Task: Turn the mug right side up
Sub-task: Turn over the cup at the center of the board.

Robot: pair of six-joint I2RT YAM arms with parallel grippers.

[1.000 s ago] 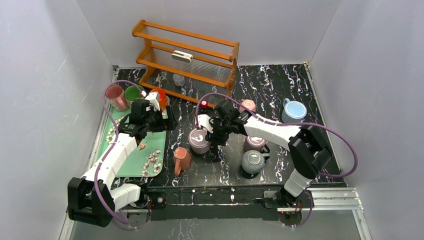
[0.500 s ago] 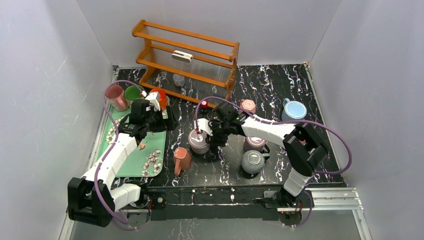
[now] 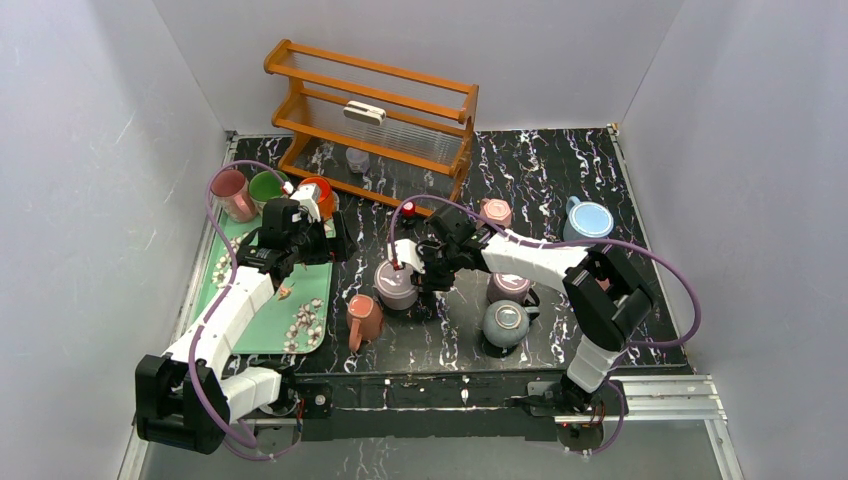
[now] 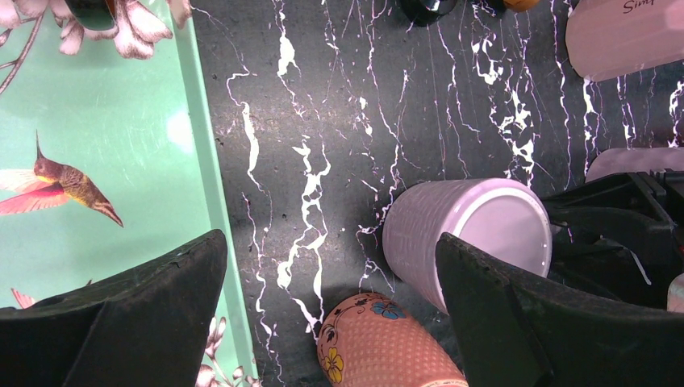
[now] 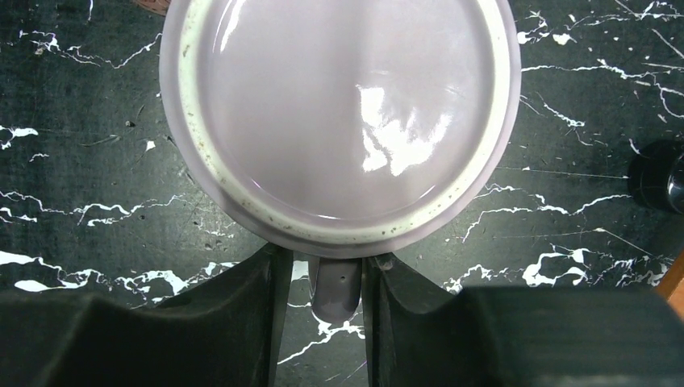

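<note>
A lilac mug (image 3: 397, 283) stands upside down on the black marble table, its flat base (image 5: 339, 113) facing up. Its handle (image 5: 335, 294) points toward my right gripper (image 3: 421, 270). In the right wrist view that gripper (image 5: 327, 274) straddles the handle with narrow jaws: the right finger touches it and a thin gap shows on the left side. My left gripper (image 3: 335, 240) hovers wide open over the table beside the tray, holding nothing. In the left wrist view the left gripper (image 4: 329, 238) has the mug (image 4: 468, 234) near its right finger.
A salmon floral mug (image 3: 365, 318) stands upside down just in front of the lilac one. A green tray (image 3: 265, 300) is at the left, a wooden rack (image 3: 370, 110) at the back. A grey mug (image 3: 505, 322) and a mauve mug (image 3: 508, 286) sit to the right.
My right gripper has slid a little left up to the mug and its jaws have narrowed around the handle. The left arm has not moved.
</note>
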